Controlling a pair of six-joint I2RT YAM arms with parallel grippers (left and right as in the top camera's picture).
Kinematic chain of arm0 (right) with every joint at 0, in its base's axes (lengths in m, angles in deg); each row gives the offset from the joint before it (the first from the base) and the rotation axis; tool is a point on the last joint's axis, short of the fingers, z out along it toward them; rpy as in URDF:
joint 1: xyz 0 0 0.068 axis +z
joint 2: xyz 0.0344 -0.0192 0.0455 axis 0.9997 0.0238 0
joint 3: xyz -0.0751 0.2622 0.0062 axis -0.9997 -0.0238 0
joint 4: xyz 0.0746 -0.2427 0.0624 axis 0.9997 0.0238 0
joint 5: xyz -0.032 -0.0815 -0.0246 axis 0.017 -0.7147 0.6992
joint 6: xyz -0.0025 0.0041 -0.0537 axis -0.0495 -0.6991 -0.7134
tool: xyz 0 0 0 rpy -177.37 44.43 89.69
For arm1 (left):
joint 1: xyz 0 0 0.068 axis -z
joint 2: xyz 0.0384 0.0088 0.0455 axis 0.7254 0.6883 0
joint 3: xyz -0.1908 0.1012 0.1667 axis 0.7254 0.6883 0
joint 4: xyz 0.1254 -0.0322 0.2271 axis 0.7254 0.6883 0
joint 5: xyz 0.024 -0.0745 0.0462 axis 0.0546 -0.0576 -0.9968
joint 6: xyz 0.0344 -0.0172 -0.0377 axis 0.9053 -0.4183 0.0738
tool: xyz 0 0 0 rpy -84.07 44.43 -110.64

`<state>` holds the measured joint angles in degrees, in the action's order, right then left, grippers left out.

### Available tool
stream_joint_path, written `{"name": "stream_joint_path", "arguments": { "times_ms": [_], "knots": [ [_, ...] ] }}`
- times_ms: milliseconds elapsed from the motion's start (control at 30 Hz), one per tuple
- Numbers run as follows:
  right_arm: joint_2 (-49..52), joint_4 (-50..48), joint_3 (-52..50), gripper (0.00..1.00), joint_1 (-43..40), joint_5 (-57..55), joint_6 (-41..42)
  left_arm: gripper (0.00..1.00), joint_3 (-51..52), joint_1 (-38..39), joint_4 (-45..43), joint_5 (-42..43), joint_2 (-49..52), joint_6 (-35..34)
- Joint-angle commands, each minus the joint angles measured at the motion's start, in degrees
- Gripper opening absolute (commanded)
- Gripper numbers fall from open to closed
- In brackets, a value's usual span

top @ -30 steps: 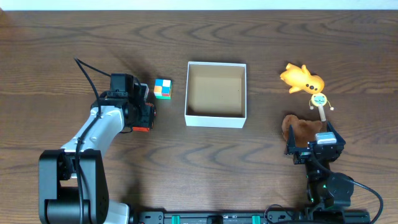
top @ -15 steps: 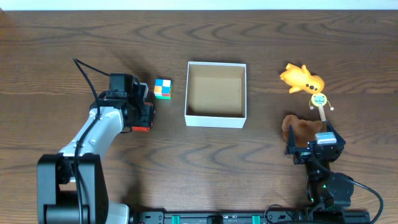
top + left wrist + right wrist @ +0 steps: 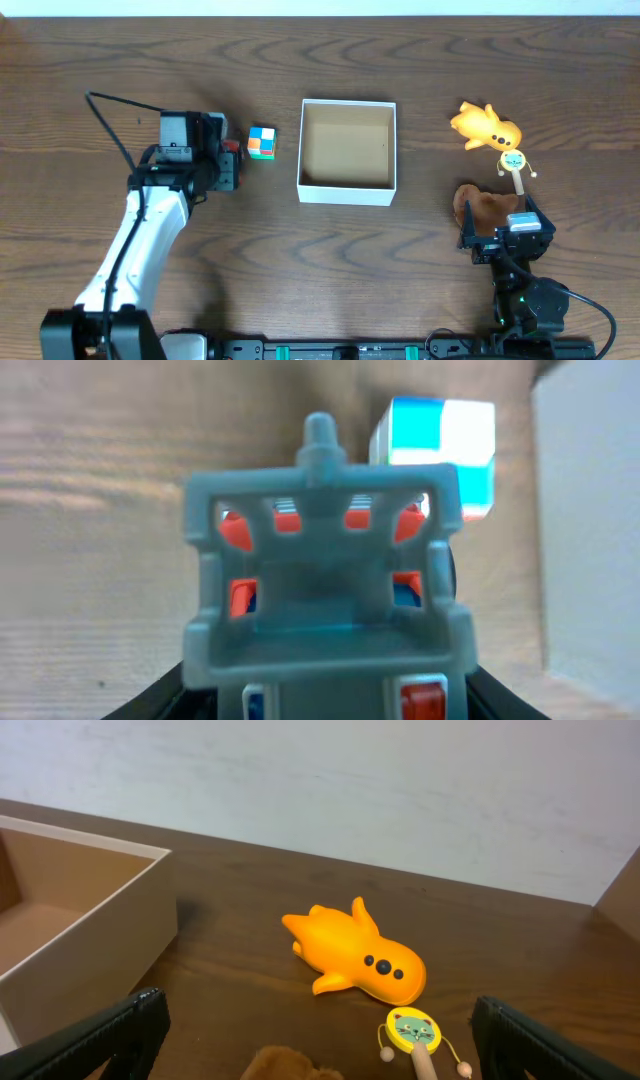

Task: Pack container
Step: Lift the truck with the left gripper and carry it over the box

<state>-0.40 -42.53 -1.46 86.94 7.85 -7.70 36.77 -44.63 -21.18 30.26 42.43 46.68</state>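
The container (image 3: 347,193), a shallow white-walled box with a brown inside, sits mid-table; its white wall (image 3: 590,540) fills the right of the left wrist view. My left gripper (image 3: 228,165) is left of it, shut on a grey-blue toy vehicle (image 3: 325,600) with red and orange parts. A multicoloured cube (image 3: 262,142) lies just beyond the toy, between gripper and container. My right gripper (image 3: 505,238) stands open at the front right, over a brown plush (image 3: 485,208), with nothing between its fingers.
An orange duck-like toy (image 3: 487,126) lies right of the container, with a small yellow rattle drum (image 3: 513,162) on a stick just in front of it. Both show in the right wrist view, the orange toy (image 3: 360,955) and the drum (image 3: 410,1030).
The left arm has moved toward the far side of the table with the toy vehicle, now level with the cube. The right arm has not moved.
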Motion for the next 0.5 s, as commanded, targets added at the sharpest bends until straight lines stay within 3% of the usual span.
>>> {"name": "stream_joint_path", "arguments": {
  "times_ms": [0,467],
  "knots": [
    [-0.3,0.2,-0.1,0.99,0.3,-0.2,-0.4,0.48,-4.0,1.1,-2.0,0.0,-3.0,-5.0],
    [-0.3,0.2,-0.1,0.99,0.3,-0.2,-0.4,0.47,-10.4,10.7,-13.4,1.5,-5.0,-15.6]
  ]
}}
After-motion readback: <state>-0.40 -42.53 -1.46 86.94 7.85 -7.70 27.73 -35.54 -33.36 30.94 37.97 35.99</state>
